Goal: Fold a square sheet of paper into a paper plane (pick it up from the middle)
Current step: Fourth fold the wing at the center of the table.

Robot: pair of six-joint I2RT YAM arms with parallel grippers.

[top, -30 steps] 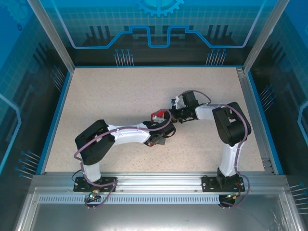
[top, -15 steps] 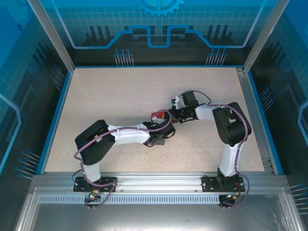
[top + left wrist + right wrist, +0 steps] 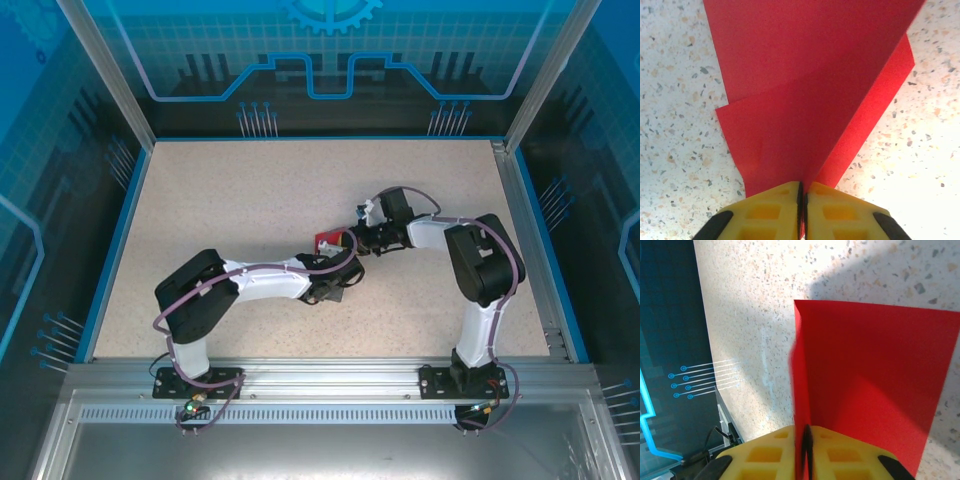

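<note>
Near the middle of the bench (image 3: pixel 230 200), the folded red paper (image 3: pixel 326 240) sits between the two arms' tips. The left claw (image 3: pixel 802 186) is pinched together on the edge of its overlapping layers. The right claw (image 3: pixel 802 430) is clamped tight on another edge.

Matt red paper (image 3: pixel 805 75) on speckled, seemingly stony table (image 3: pixel 675 100).

There is one square sheet of paper (image 3: pixel 327 240) on one table (image 3: pixel 220 200). Two arms meet at the sheet: left arm (image 3: pixel 250 283) on its left, right arm (image 3: pixel 478 262) on its right. Two grippers, left gripper (image 3: pixel 802 190) and right gripper (image 3: pixel 803 432), each have two yellow fingers (image 3: pixel 770 212).
</note>
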